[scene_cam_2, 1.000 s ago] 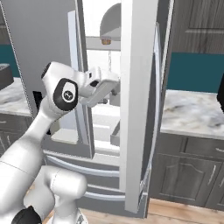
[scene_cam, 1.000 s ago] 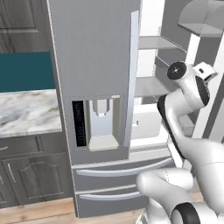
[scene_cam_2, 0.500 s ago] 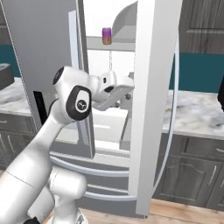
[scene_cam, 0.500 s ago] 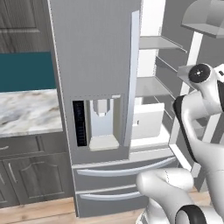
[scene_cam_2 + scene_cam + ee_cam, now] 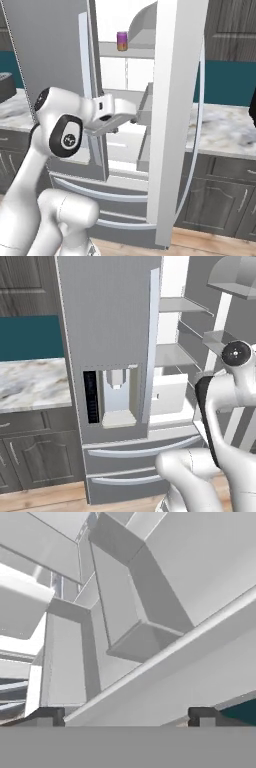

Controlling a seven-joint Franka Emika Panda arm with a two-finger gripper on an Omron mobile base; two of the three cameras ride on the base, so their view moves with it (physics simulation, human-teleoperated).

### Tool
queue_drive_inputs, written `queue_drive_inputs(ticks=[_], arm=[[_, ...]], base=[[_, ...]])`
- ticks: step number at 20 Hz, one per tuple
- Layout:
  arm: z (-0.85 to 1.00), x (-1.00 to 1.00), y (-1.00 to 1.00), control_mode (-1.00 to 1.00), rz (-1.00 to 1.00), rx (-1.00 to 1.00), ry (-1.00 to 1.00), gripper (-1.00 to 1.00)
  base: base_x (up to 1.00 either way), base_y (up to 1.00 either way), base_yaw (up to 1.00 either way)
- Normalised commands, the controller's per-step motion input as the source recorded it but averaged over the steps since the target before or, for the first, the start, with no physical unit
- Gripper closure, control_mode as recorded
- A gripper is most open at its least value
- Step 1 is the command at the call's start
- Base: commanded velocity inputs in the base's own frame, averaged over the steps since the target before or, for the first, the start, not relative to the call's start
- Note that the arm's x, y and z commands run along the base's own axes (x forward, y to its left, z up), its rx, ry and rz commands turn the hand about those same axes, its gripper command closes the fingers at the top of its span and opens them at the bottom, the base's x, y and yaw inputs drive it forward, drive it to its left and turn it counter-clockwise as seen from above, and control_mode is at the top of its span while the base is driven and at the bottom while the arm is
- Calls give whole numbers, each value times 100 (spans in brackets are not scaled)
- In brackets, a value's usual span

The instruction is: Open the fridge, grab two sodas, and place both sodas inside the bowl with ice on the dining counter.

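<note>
I'm parked in front of the fridge (image 5: 110, 356), a tall grey steel unit with a dispenser panel (image 5: 112, 396) and two low drawers (image 5: 140, 448), set between dark grey cabinets (image 5: 35, 451) with marble tops and a teal wall behind. The right-hand door (image 5: 172, 125) stands swung out, baring the white interior and its shelves (image 5: 172, 356). In the right base view a purple soda (image 5: 122, 41) with an orange band stands upright on a high shelf, well above the arm. In the hand view the gripper (image 5: 127, 716) has its two dark fingertips (image 5: 49, 715) spread wide apart with nothing between them; it is open, looking along the door's edge and bins. A second ago the door was less open and partly hid that shelf, and the fingers were already spread apart; since then the door has come round and the gripper has stayed open.
</note>
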Motion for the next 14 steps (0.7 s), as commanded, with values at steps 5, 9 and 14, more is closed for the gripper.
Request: queue_drive_inputs(ticks=[5,9,14], arm=[[-18,-9,100,-100,19,19,0,-100],[-10,3,100,-100,25,25,0,-100],[0,13,99,-100,18,29,0,-100]], base=[[0,0,0],[0,0,0],[0,0,0]])
